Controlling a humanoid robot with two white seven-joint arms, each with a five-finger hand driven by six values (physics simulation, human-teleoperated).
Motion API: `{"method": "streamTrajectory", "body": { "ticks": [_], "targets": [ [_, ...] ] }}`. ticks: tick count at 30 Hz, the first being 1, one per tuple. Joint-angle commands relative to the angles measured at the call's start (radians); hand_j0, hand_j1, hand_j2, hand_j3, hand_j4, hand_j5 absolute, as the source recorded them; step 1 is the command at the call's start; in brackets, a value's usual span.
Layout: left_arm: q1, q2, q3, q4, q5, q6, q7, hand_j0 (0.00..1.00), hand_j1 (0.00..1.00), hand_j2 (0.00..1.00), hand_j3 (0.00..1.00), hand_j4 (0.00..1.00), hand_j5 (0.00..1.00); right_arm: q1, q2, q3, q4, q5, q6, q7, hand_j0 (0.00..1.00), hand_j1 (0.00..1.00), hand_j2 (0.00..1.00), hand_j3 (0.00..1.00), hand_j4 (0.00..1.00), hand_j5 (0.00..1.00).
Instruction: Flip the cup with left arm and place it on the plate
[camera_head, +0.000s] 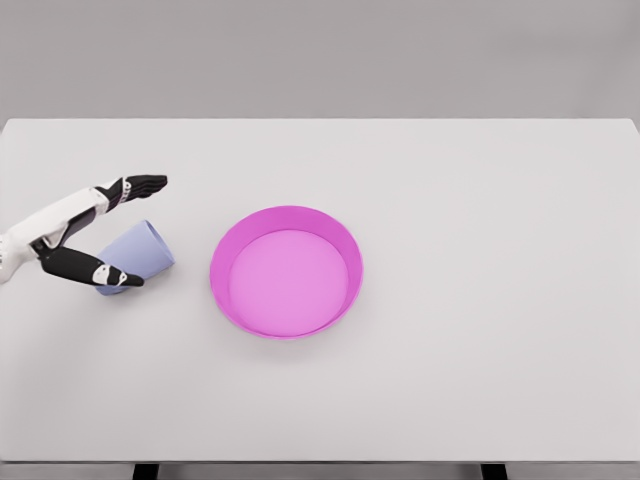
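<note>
On the left part of the white table (480, 350) the pale blue cup (140, 255) lies tilted on its side, its long axis pointing up and right. It sits between the spread fingers (145, 184) and thumb of the left hand (105, 232), which are wide and do not seem closed on it yet. The pink plate (286, 215) stands just to the right, apart from the cup.

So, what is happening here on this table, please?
The robot's left hand is at a pale blue cup near the table's left edge, fingers spread around it, one above and one below. Whether it grips yet is unclear. The cup seems tilted or on its side. The pink plate beside it holds nothing. The right arm is out of view.
</note>
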Motion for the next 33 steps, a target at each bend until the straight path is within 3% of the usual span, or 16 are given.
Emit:
{"method": "streamTrajectory", "body": {
  "ticks": [1, 9, 15, 27, 30, 33],
  "targets": [
    [0.0, -0.018, 0.002, 0.0, -0.052, 0.01, 0.002, 1.0, 1.0, 1.0, 1.0, 1.0, 1.0, 0.0, 0.0, 0.0, 0.0, 0.0, 0.0, 0.0, 1.0, 1.0, 1.0, 1.0, 1.0, 1.0],
    [-0.008, -0.021, -0.001, 0.0, -0.062, 0.017, 0.003, 1.0, 1.0, 1.0, 1.0, 1.0, 1.0, 0.0, 0.0, 0.0, 0.0, 0.0, 0.0, 0.0, 1.0, 1.0, 1.0, 1.0, 1.0, 1.0],
    [-0.006, -0.016, 0.016, 0.0, -0.136, 0.026, 0.003, 1.0, 1.0, 1.0, 1.0, 1.0, 1.0, 0.0, 0.0, 0.0, 0.0, 0.0, 0.0, 0.0, 1.0, 1.0, 1.0, 1.0, 1.0, 1.0],
    [-0.002, -0.024, 0.012, 0.0, -0.139, 0.24, 0.005, 1.0, 1.0, 1.0, 1.0, 1.0, 1.0, 0.0, 0.0, 0.0, 0.0, 0.0, 0.0, 0.0, 1.0, 1.0, 1.0, 1.0, 1.0, 1.0],
    [-0.005, -0.082, 0.009, 0.0, -0.173, 0.244, 0.005, 1.0, 1.0, 1.0, 1.0, 1.0, 1.0, 0.0, 0.0, 0.0, 0.0, 0.0, 0.0, 0.0, 1.0, 1.0, 1.0, 1.0, 1.0, 1.0],
    [-0.008, -0.084, 0.015, 0.0, -0.173, 0.246, 0.005, 1.0, 1.0, 1.0, 1.0, 1.0, 1.0, 0.0, 0.0, 0.0, 0.0, 0.0, 0.0, 0.0, 1.0, 1.0, 1.0, 1.0, 1.0, 1.0]
  ]
}}
